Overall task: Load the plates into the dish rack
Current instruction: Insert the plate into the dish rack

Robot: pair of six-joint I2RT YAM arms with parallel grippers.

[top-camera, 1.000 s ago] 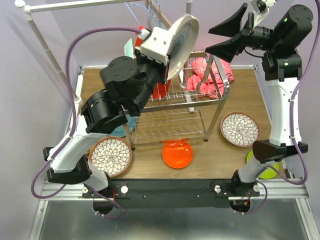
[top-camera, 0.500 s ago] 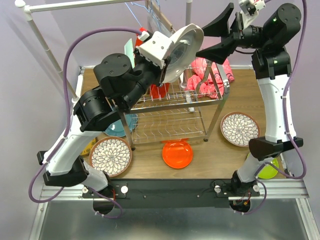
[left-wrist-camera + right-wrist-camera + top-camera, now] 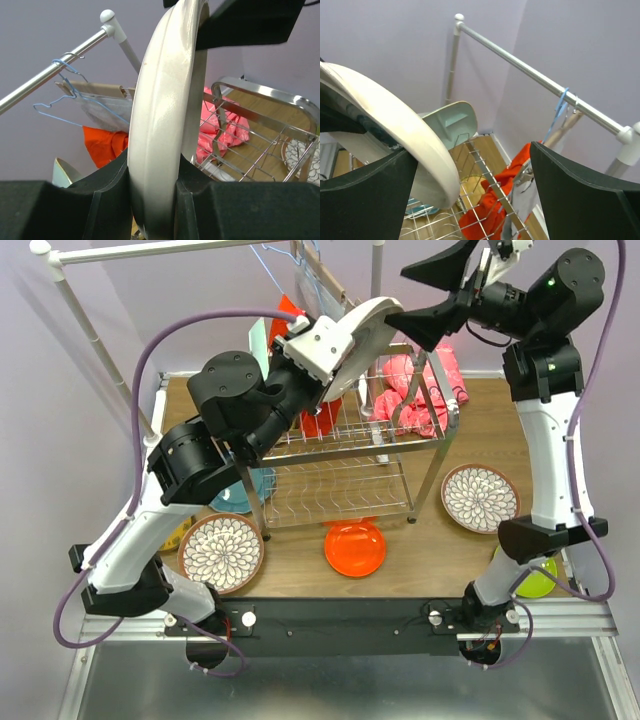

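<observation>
My left gripper is shut on the lower rim of a white plate. It holds the plate on edge, high above the upper shelf of the chrome dish rack. Wide open, my right gripper has its fingers on either side of the plate's top rim without closing on it. A mint plate stands at the rack's far left. On the table lie an orange plate, two floral plates, a teal plate and a lime green plate.
A pink cloth lies behind the rack's right end and a red cloth in its upper shelf. The white clothes rail with hangers runs close behind the raised plate. The left arm's purple cable loops overhead.
The left arm has tipped the white plate further over toward the right gripper. My right gripper has moved left and opened wider, so its fingers now flank the plate's top rim.
</observation>
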